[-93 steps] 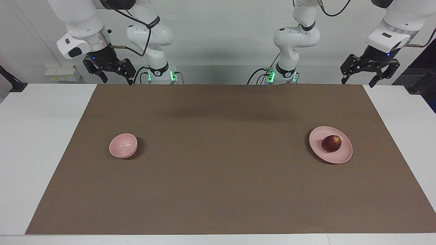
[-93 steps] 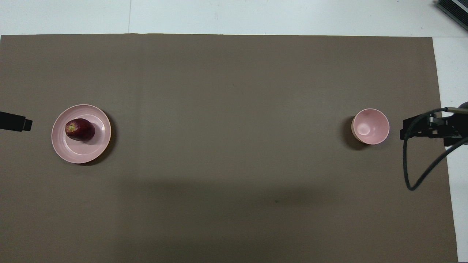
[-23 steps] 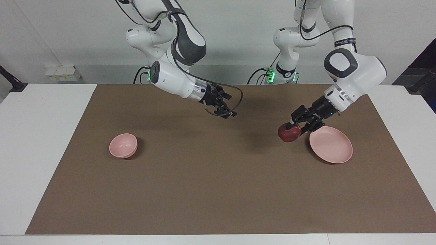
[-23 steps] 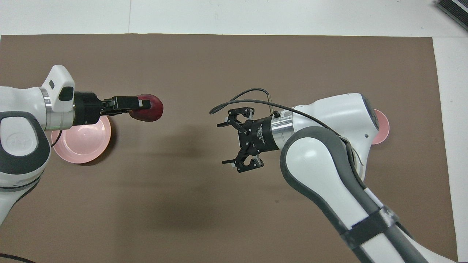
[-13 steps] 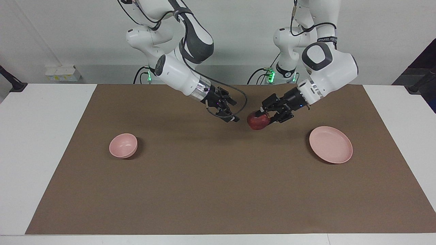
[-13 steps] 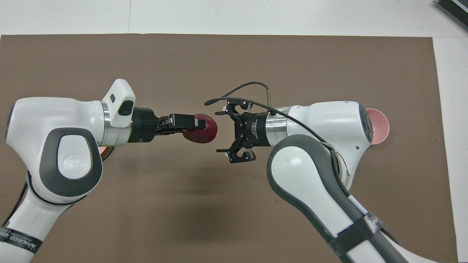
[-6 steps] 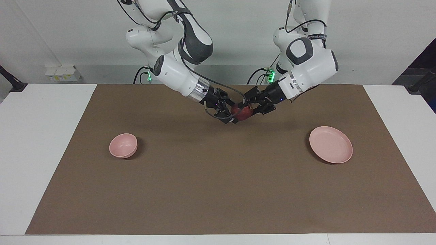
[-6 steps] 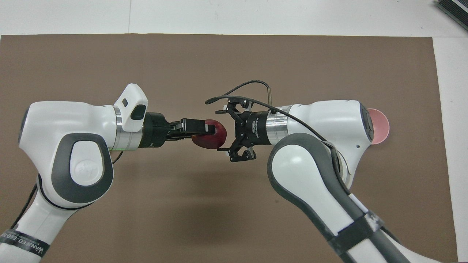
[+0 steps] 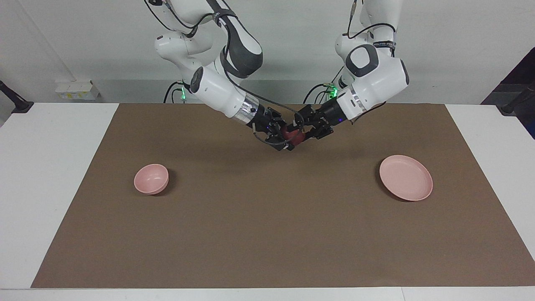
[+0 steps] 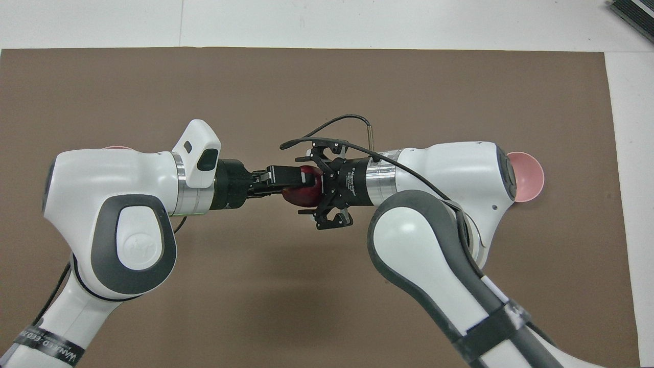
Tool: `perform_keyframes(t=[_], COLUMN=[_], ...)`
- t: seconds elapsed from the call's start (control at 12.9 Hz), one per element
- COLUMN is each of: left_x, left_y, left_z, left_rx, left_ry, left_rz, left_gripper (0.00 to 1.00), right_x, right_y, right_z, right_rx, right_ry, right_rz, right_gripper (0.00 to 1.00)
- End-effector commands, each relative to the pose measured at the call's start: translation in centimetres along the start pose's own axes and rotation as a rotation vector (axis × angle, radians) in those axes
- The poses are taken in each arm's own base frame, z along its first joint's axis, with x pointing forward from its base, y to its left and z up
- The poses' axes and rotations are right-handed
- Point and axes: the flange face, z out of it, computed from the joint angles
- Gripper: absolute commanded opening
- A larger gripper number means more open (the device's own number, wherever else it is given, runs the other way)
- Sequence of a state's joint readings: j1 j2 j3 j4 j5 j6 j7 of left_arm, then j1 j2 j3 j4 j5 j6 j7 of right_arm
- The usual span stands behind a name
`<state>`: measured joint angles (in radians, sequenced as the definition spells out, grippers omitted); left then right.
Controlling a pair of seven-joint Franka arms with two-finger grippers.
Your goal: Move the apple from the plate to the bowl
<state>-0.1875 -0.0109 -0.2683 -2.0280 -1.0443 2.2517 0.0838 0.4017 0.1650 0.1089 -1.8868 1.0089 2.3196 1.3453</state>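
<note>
Handover above tabletop centre | left gripper (image 9: 301, 133) fingers clamp apple (image 9: 291, 136) | right gripper (image 9: 281, 134) fingers spread around it | apple: rigid, smooth, rolls; grip across widest girth.

The left gripper (image 9: 299, 133) and right gripper (image 9: 283, 138) meet over the middle of the mat (image 9: 267, 234), with the apple (image 9: 292, 136) between them, up in the air. The plate (image 9: 406, 177) lies toward the left arm's end of the table, well apart from both grippers. The bowl (image 9: 151, 179) lies toward the right arm's end, likewise well apart.
</note>
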Motion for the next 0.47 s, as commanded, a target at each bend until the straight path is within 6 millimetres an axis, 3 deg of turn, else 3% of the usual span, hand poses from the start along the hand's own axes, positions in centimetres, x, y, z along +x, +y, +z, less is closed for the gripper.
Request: perform_keyframes(t=[0.0,0.08,0.16,0.23,0.39], left_x=[-0.39,-0.36,-0.30,-0.27,-0.21], left_y=[1.23,1.19,1.17,1.21,1.14], left_z=[-0.71,-0.76,-0.87,-1.03,-1.20], left_rx=[-0.020,-0.020,-0.021,-0.023,-0.023], left_ry=[0.028,0.027,0.026,0.024,0.022], left_rz=[-0.025,-0.026,-0.027,-0.027,-0.028], left_gripper=[0.00,0.00,0.00,0.00,0.00], right_x=[-0.10,-0.09,0.09,0.20,0.39], right_y=[-0.29,-0.33,-0.45,-0.49,-0.63], right_z=[0.20,0.23,0.06,-0.02,-0.15], right_rx=[0.010,0.010,0.012,0.010,0.010], right_ry=[-0.008,-0.007,-0.007,-0.007,-0.008], right_rz=[-0.009,-0.013,-0.011,-0.009,-0.006], right_gripper=[0.66,0.35,0.21,0.09,0.04])
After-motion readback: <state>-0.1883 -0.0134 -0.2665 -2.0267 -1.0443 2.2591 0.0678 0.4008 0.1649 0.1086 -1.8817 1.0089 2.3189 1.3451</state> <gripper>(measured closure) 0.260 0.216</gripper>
